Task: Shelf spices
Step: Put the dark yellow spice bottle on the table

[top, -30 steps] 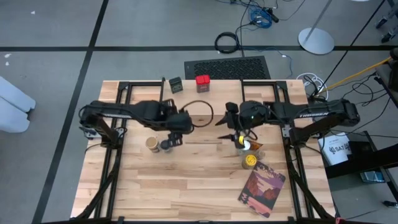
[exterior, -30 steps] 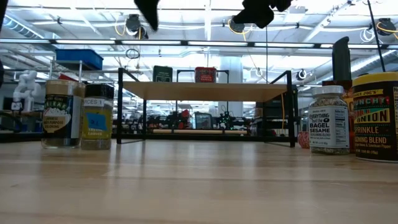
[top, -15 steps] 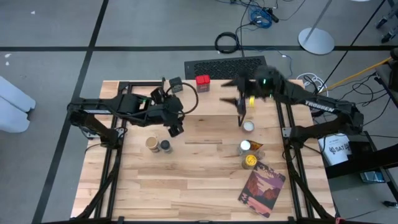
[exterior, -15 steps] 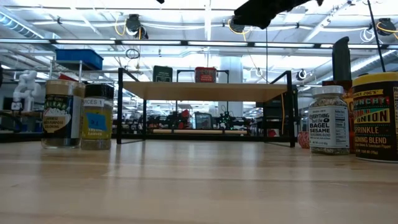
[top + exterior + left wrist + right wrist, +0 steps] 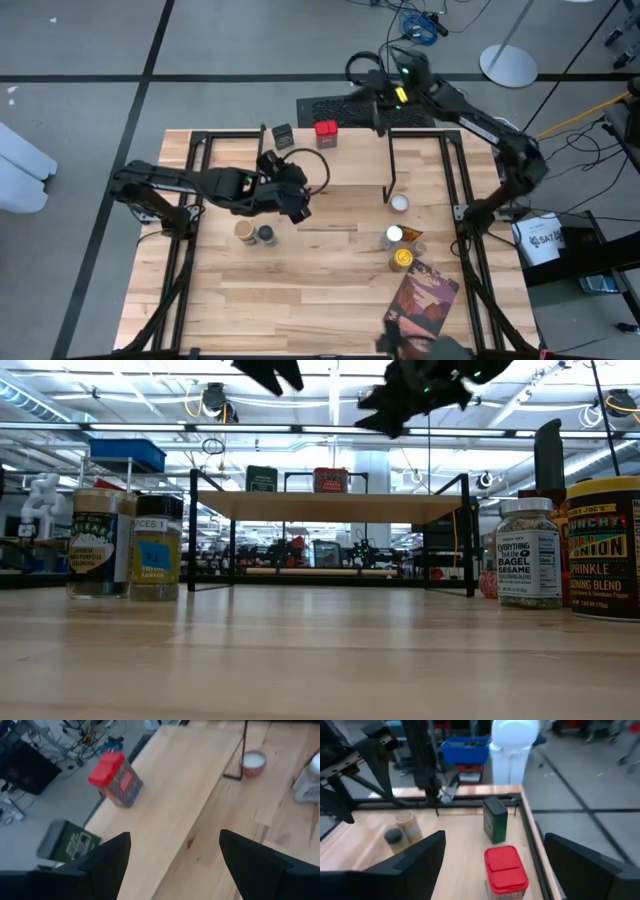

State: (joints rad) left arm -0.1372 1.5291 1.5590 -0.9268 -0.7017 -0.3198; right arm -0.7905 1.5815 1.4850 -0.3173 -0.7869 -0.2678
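The shelf [image 5: 350,165] [image 5: 330,506] stands along the table's far side. A red-topped tin [image 5: 325,133] [image 5: 506,869] and a green tin [image 5: 283,136] [image 5: 495,820] rest upright on its plank. Tan-topped [image 5: 243,231] and black-topped [image 5: 266,234] jars stand on the table at left. White-topped [image 5: 399,203] [image 5: 394,236] and yellow-topped [image 5: 401,259] jars stand at right. My left gripper [image 5: 297,206] [image 5: 172,865] hangs open above the table's middle, empty. My right gripper [image 5: 377,105] [image 5: 492,870] is open and empty, high over the shelf's far edge beside the red tin.
A reddish-purple book [image 5: 422,300] lies near the table's front right. A black mat [image 5: 365,108] and cables lie on the floor beyond the far edge. The shelf's thin black legs [image 5: 390,170] stand at its left and right ends.
My right gripper has swung from above the right-hand jars at the table's middle toward the far edge, rising, and now stands over the shelf's far side. My left gripper has tipped up and shifted slightly toward the table's right.
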